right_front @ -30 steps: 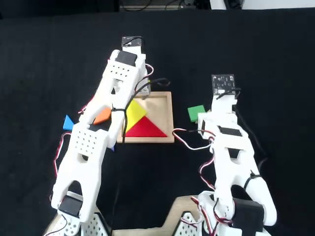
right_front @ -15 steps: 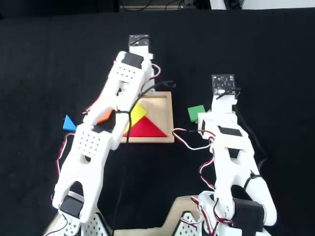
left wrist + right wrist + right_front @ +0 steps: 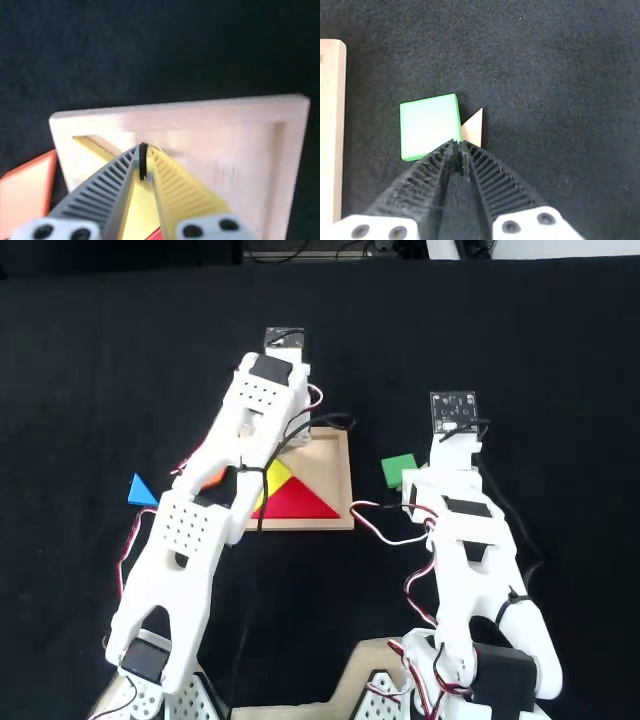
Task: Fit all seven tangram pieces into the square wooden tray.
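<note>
Counting from above, I find two of the seven pieces seated in the square wooden tray (image 3: 300,526): the large yellow triangle (image 3: 280,475) and the large red triangle (image 3: 297,503), edge to edge on the side nearer my left arm. The rest of the tray floor is bare wood.

Four pieces lie out on the black bench (image 3: 520,340). An orange flat piece (image 3: 212,478) is just beside the tray's outer wall. A small blue triangle (image 3: 141,491) sits farther out on that side. A green square (image 3: 429,126) lies on the other side of the tray, with a small pale-orange triangle (image 3: 473,131) touching it. By my reckoning the job is under a third done.

My left tool (image 3: 143,162) is clenched on nothing I can see, its tip over the yellow triangle inside the tray. My right tool (image 3: 458,152) is clenched too and empty, at the near edge of the green square.

My left arm covers part of the yellow triangle and most of the orange piece, so I cannot tell that piece's shape. The seventh piece I cannot place; it may lie beneath that arm.
</note>
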{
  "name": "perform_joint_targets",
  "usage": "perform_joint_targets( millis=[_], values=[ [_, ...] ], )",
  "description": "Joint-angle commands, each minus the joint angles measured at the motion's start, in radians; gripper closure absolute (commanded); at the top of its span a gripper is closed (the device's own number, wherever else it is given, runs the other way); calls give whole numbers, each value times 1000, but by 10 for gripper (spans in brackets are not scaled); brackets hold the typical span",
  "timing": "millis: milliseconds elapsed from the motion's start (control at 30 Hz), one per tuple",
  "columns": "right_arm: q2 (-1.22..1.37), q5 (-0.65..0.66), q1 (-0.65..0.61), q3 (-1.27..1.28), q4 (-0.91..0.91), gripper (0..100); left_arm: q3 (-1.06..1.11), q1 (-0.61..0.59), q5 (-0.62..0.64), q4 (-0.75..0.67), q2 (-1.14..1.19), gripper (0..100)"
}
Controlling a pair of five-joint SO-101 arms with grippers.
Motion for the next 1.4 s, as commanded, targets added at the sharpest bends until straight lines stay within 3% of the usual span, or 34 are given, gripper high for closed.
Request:
perform_joint_targets(
  millis=[0, 333, 500, 567, 700, 767, 867, 1033, 1367],
  values=[
    [2, 2, -15, -61, -21, 987, -90, -25, -68, 107, 2, 971],
    [2, 2, -15, -61, -21, 987, -306, -54, -77, 198, 2, 967],
    [2, 2, -15, -61, -21, 987, -320, -97, -169, 201, -97, 967],
    [2, 2, -17, -62, -21, 987, -317, -67, -167, 201, -129, 966],
    [-5, 2, -6, -62, -21, 987, -228, 105, -160, 198, -121, 970],
    [-7, -5, 35, -61, -21, 987, -188, 168, -100, 195, -103, 970],
    [-7, -28, 110, -70, -23, 987, -168, 174, 5, 149, -54, 970],
    [-8, -118, 176, -82, -31, 987, -173, 137, 18, 94, 61, 970],
    [-7, -117, 173, -82, -37, 987, -162, 154, 18, 201, 118, 970]
  ],
)
